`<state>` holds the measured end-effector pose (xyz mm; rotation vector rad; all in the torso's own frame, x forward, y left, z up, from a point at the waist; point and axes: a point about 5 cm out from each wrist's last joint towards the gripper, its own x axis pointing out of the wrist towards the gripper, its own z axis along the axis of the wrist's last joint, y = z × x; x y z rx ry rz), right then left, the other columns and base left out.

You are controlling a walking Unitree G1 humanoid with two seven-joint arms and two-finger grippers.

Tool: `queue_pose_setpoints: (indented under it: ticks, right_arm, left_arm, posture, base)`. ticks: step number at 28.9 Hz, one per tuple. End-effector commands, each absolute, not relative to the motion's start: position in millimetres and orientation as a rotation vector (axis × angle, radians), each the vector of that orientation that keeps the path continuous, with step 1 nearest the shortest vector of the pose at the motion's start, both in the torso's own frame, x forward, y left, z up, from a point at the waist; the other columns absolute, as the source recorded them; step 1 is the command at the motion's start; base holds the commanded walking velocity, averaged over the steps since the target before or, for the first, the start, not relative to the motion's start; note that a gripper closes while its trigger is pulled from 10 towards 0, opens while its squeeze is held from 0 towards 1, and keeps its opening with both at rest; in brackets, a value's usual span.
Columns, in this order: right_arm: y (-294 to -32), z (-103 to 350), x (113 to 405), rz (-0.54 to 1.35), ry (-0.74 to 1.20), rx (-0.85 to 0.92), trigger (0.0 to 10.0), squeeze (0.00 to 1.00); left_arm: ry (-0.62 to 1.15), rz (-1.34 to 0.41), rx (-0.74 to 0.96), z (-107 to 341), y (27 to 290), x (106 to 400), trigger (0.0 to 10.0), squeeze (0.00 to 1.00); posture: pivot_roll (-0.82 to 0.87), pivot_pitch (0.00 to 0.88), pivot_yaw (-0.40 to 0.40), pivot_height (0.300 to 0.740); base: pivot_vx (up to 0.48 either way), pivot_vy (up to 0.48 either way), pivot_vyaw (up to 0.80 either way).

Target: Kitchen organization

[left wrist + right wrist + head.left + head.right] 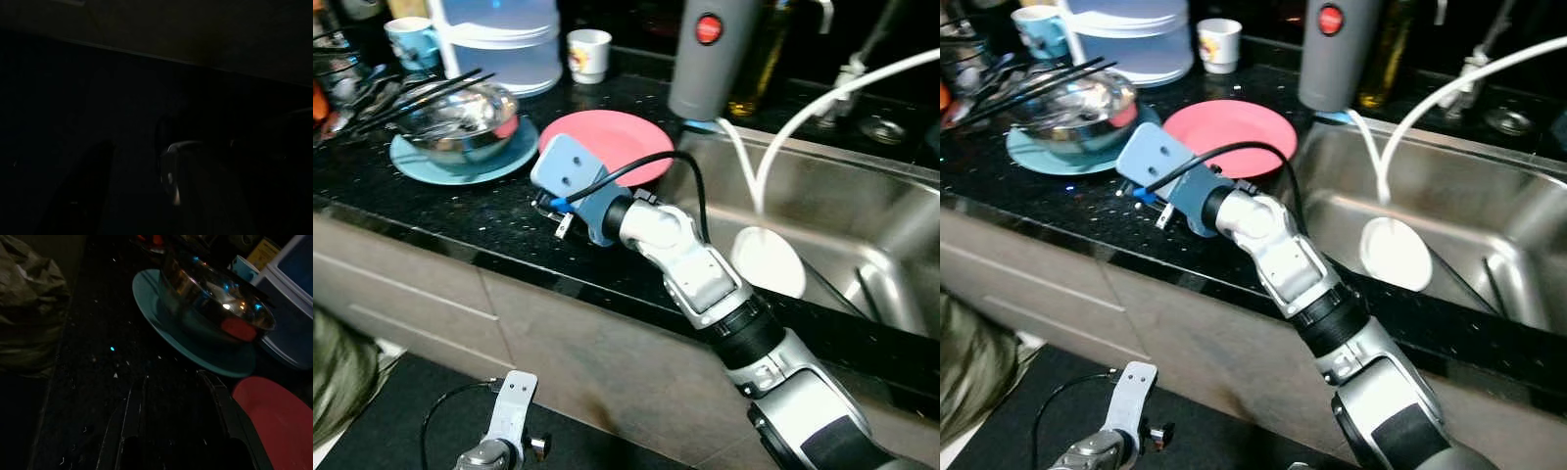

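Right gripper (171, 401) sits low over the black countertop (460, 215), fingers parted, nothing between them; pink plate (612, 145) lies just beside it; steel bowl (465, 117) rests on the blue plate (421, 162); left gripper (514, 411) hangs idle, finger state undeterminable.

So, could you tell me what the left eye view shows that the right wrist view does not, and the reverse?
Left eye view: the steel sink holding a white plate, a white cup, and the left gripper hanging low by the cabinet. Right wrist view: the right gripper, its jaws apart. Both: the black counter with the steel bowl on the teal plate and the pink plate beside it.
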<state>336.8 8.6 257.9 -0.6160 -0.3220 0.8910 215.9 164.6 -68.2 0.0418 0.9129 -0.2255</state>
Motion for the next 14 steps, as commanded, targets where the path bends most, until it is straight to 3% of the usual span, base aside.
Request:
queue_pose_setpoints:
  ticks: [1, 8, 14]
  right_arm:
    - [10.9, 255.4, 344.5, 0.818, -0.331, -0.693, 10.0, 0.00]
    - [12.3, 262.4, 355.3, 0.694, -0.381, -0.804, 10.0, 0.00]
    - [5.7, 255.5, 370.0, 0.630, -0.331, -1.074, 10.0, 0.00]
  left_arm:
    - [0.943, -0.228, 0.042, -72.2, 164.2, 209.3, 10.0, 0.00]
    - [0.943, -0.228, 0.040, -72.5, 164.4, 208.8, 10.0, 0.00]
    - [0.942, -0.224, 0.038, -72.7, 164.2, 208.4, 10.0, 0.00]
  posture:
    - [0.01, 0.125, -0.045, 0.740]
    - [0.01, 0.129, -0.049, 0.740]
    - [0.01, 0.133, -0.060, 0.740]
  base:
    - [0.000, 0.000, 0.66]
    - [0.000, 0.000, 0.09]
    - [0.000, 0.000, 0.00]
